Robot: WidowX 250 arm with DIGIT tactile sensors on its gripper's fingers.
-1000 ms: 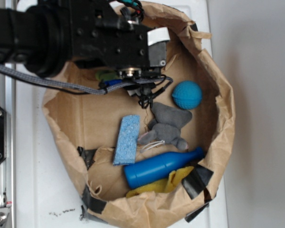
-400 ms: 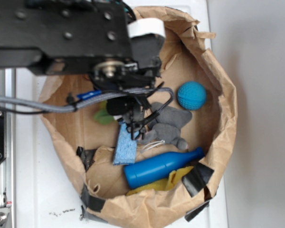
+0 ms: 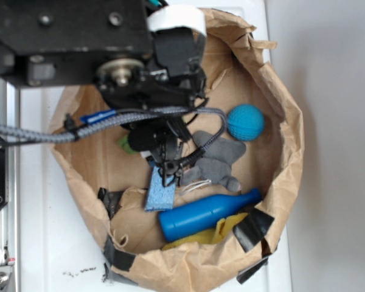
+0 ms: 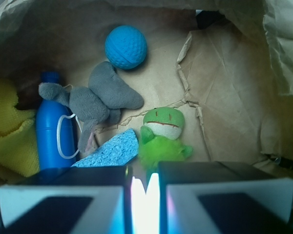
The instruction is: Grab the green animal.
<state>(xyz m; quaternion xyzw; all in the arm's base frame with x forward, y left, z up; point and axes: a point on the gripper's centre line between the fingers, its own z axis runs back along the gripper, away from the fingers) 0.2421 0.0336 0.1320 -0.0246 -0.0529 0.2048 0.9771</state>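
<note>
The green animal (image 4: 163, 134), a fuzzy lime-green plush with a whitish face, lies on the brown paper floor of the bag, just beyond my fingertips in the wrist view. In the exterior view only a green sliver of the green animal (image 3: 126, 146) shows at the arm's left edge. My gripper (image 4: 145, 178) hangs above the bag floor with its two black fingers (image 4: 88, 183) almost together and only a thin bright gap between them, holding nothing. Seen from outside, the gripper (image 3: 168, 170) points down over the top of the blue sponge.
Inside the torn paper bag (image 3: 286, 158) lie a grey plush animal (image 3: 216, 159), a blue ball (image 3: 245, 121), a blue sponge (image 3: 160, 193), a blue bottle (image 3: 207, 214) and a yellow cloth (image 3: 222, 231). The bag walls rise all around.
The arm has risen and shifted toward the lower left of the exterior view, and the gripper tip now hangs over the sponge's upper end. The green animal has moved, and the blue ball has shifted slightly.
</note>
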